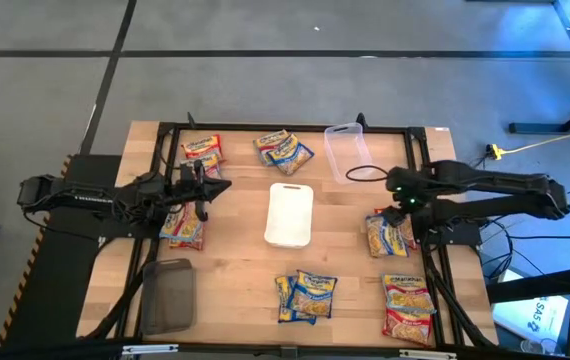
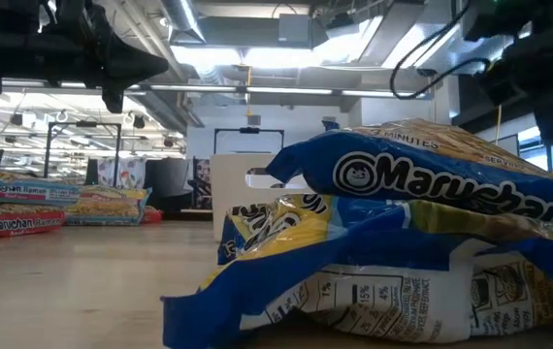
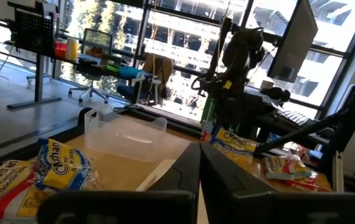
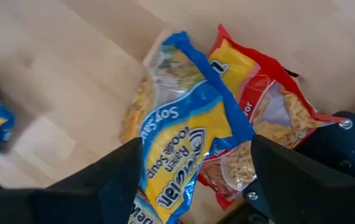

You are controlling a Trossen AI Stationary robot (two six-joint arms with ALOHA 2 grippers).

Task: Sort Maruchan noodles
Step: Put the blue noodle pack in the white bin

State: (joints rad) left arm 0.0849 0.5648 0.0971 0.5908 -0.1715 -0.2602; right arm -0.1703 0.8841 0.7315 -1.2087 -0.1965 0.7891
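white tray table centre | clear tub far edge | dark bin near-left

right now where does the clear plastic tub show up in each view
High view: the clear plastic tub sits at the table's far edge, right of centre, beside the white tray.
Low view: not visible; the blue noodle packet fills the foreground.
Left wrist view: left of centre, past the shut left gripper.
Right wrist view: not in it; only packets under the open right gripper.
Shared landmark: the white tray, whose edge shows just before the tub.
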